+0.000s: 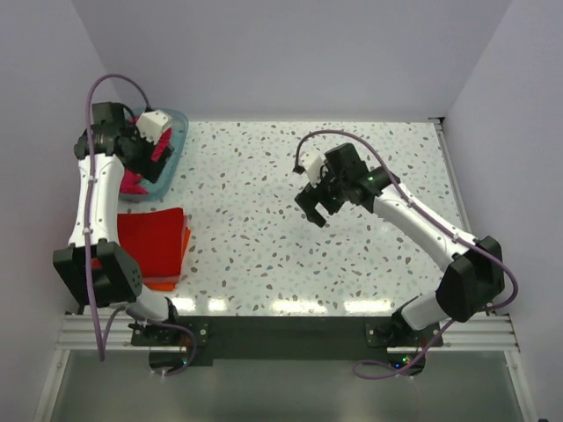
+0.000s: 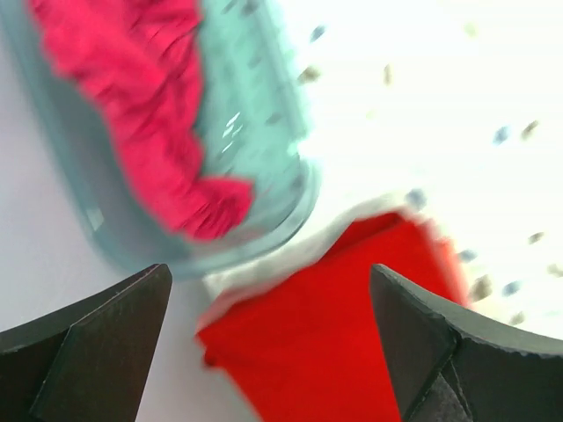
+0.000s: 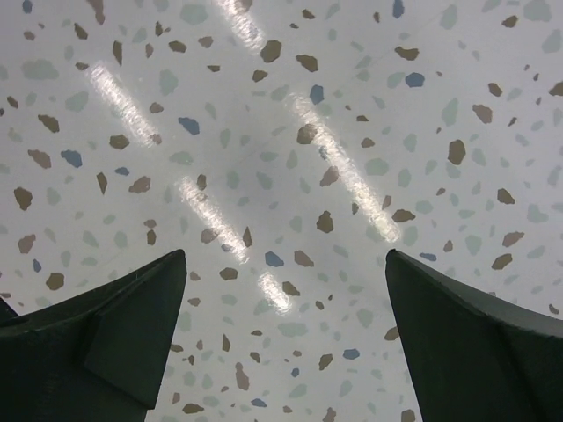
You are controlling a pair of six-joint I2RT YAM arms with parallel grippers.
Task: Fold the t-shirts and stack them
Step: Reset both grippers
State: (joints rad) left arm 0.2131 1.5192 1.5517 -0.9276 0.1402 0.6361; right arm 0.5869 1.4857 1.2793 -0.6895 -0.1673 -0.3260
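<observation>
Left wrist: I saw left gripper point(image 2: 268, 281) spread, empty, above magenta tee point(image 2: 145, 114) in teal tub point(image 2: 251, 105), folded red tee point(image 2: 325, 338) beside. Top view alone showed orange tee point(image 1: 163, 282) beneath. Right gripper point(image 3: 286, 264) spread, empty.

From above and behind the arm bases we look down on the whole counter point(image 1: 352, 167). Our left wrist view sits close and blurred, facing down past the left pincer point(image 2: 268, 281) at the tub point(image 2: 264, 141) and the red shirt point(image 2: 343, 334); the overhead view shares both at far left. Our right wrist view looks almost straight down, close, between the right pincer point(image 3: 283, 264) fingers at speckled counter.
</observation>
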